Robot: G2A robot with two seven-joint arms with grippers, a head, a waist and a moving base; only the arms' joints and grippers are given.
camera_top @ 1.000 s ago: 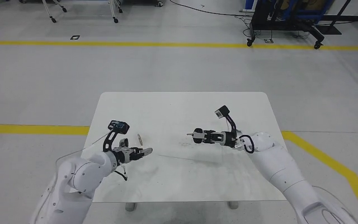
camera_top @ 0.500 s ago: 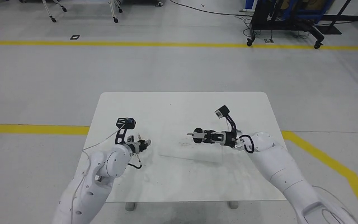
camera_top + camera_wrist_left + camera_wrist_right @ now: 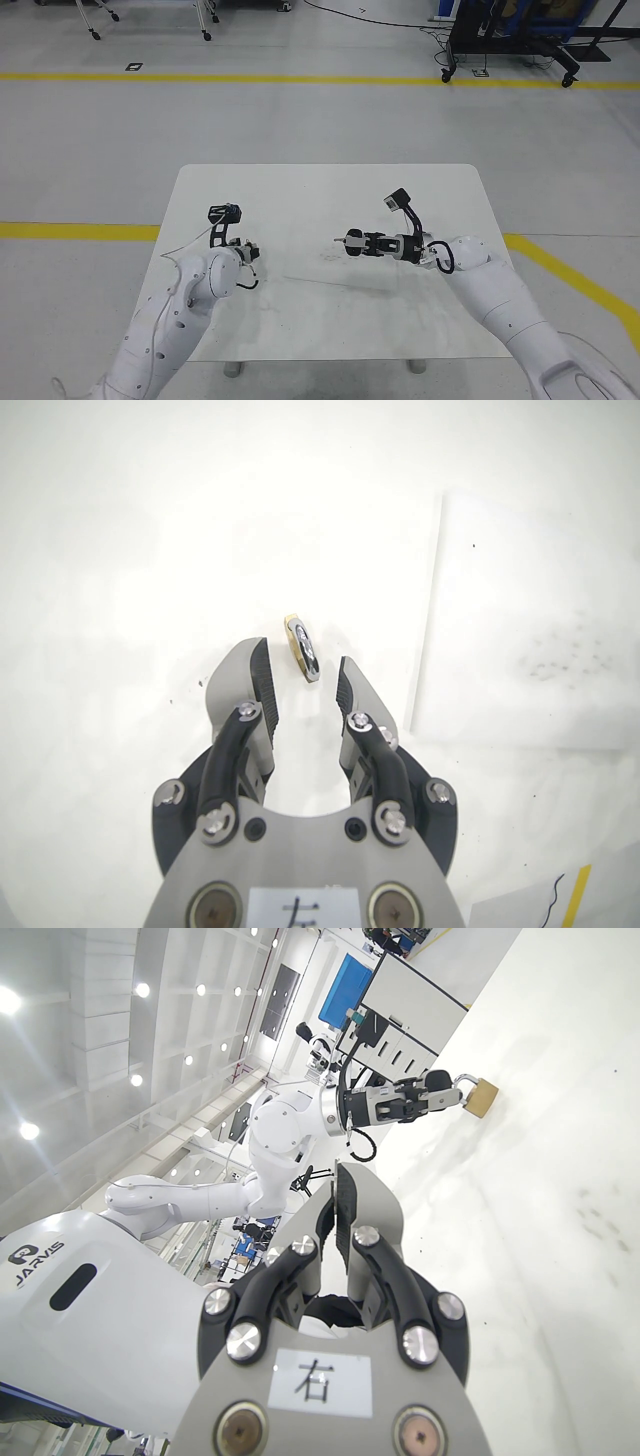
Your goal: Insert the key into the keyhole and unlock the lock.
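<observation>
Black ribbed rubber lines the pads of my left pincer (image 3: 303, 656), and those pads stand partly open, gripping nothing. I hold it nose-down over the white table (image 3: 125, 525) so that the brass padlock (image 3: 301, 648) falls in the gap between the fingertips. The padlock stands upright on the tabletop, steel shackle uppermost and toward me, its body turned a little askew to the line of my pads. In my right wrist view the fingertips flank the shackle; whether they touch it I cannot tell. I judge the opening is there so I can close on the lock and steady it. A small lock loose on a smooth table would slide or topple under the push of a key.

My right pincer (image 3: 339, 1178) is closed, pads pressed together. It is held well above the table, well apart from the lock, with its tips aimed toward it. In the top view a thin sliver pokes out of those tips; I take it for the key (image 3: 336, 240), though it is too small to be sure. Held level and pointed at the lock, it suits a straight push once the keyhole faces it. The keyhole itself I cannot see.

Near the lock a pale sheet (image 3: 500, 625) lies flat on the table. Nothing is inserted yet; securing the lock looks like the step in hand.
</observation>
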